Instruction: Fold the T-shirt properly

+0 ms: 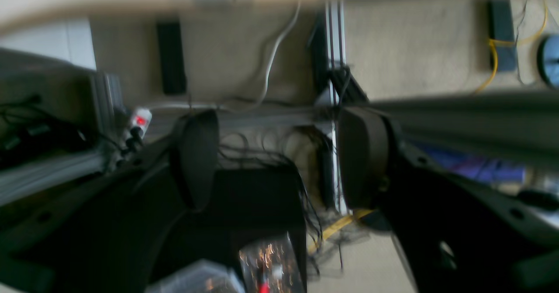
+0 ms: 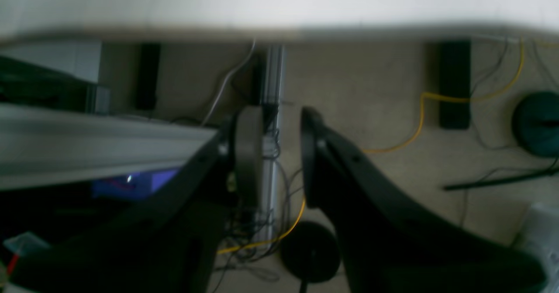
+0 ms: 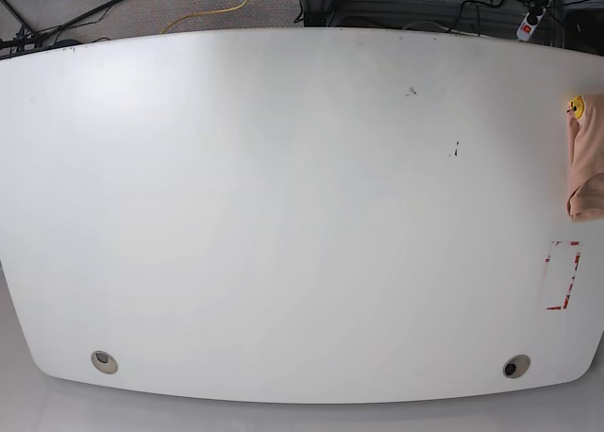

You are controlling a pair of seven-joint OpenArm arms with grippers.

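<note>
Looking down on a big white desk (image 3: pixel 283 215). Seeing the T-shirt (image 3: pixel 585 163) lying at the far right edge of the desk in the base view, bunched into a small peach heap and partly running out of the picture. Showing a little yellow face (image 3: pixel 576 107) at the top end of the heap. Resting flat on the desk top, well apart from both arms.

Spotting a red and white tape mark (image 3: pixel 563 276) just below the T-shirt, near it but not touching it. Noticing two round holes (image 3: pixel 104 361) near the front edge of the desk, one at each side, and a few tiny dark specks (image 3: pixel 456 150) in the middle right part.

Holding the left fingers (image 1: pixel 196 157) spread wide, released, gripping nothing. Pointing past the pale desk edge toward the carpet floor (image 1: pixel 419 44), with a power strip (image 1: pixel 139 122) glowing red and a tangle of dark wires behind the gap.

Keeping a smaller gap between the right fingers (image 2: pixel 249 153), also released, with nothing pinched inside. Hanging over the same carpet, with a yellow cable (image 2: pixel 419 122) curling across it and the white desk edge running along the top of that blurry view.
</note>
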